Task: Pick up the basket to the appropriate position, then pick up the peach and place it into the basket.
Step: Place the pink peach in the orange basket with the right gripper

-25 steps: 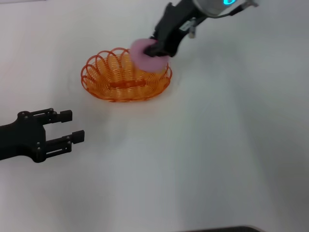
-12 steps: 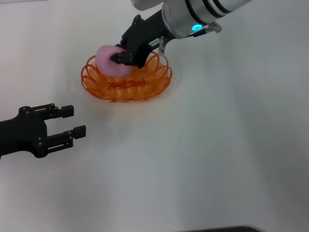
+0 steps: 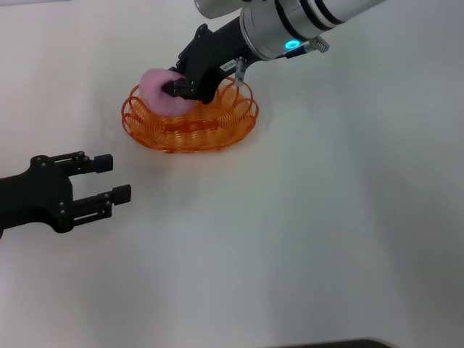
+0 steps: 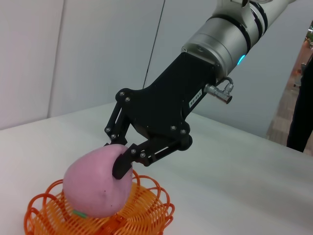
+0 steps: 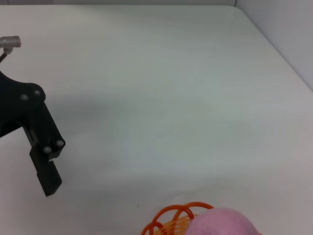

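The orange looped basket (image 3: pixel 190 126) stands on the white table, left of centre and toward the far side. My right gripper (image 3: pixel 174 84) is opening and letting go of the pink peach (image 3: pixel 161 90), which is partly down in the basket's left part. The left wrist view shows the same: the peach (image 4: pixel 98 183) between the right gripper's black fingers (image 4: pixel 128 157), partly down in the basket (image 4: pixel 142 210). The right wrist view shows the peach's top (image 5: pixel 220 223) and a bit of basket rim (image 5: pixel 171 218). My left gripper (image 3: pixel 112 177) is open and empty, low at the near left.
The white table (image 3: pixel 312 217) stretches around the basket. My left arm's black gripper also shows in the right wrist view (image 5: pixel 46 169). A pale wall stands behind the table in the left wrist view.
My right gripper carried the peach from the basket's right rim leftward across it, then eased slightly lower over its left part. The left gripper barely shifted.
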